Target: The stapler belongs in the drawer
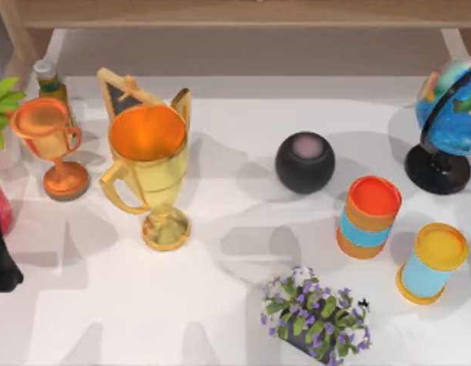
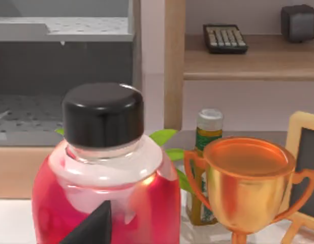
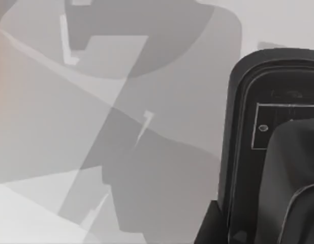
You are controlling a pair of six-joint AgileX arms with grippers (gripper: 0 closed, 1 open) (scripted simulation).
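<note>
Top view, counting across the white counter (image 1: 220, 267): two trophies stand at the left, one small copper-orange cup (image 1: 46, 131) and one larger gold two-handled cup (image 1: 148, 156) just right of it. Behind them are one green bottle with a silver cap (image 1: 49, 84) and one small wood-framed chalkboard (image 1: 120, 95). Near the middle sits one black round speaker (image 1: 305, 162). To its right are two upright blue-banded canisters, one with an orange lid (image 1: 369, 217) and one with a yellow lid (image 1: 434, 263), the yellow one nearer and farther right. One blue globe on a black stand (image 1: 449, 107) is at the far right, and one dark pot of purple flowers (image 1: 315, 314) lies at the near edge. One green leafy plant (image 1: 2, 103) shows at the left edge.

From the left wrist, one red bottle with a black cap (image 2: 106, 193) stands close in front of the left gripper (image 2: 91, 227); whether that gripper is open or closed cannot be told. Beyond it a wooden shelf (image 2: 258, 63) carries one black calculator (image 2: 225, 38) and one dark grey cube (image 2: 297, 23).

From the right wrist, one black moulded object with a rounded end (image 3: 248, 142) lies on the pale counter close to the right gripper (image 3: 294, 178), whose state cannot be told either. I cannot tell whether this object is the stapler.
</note>
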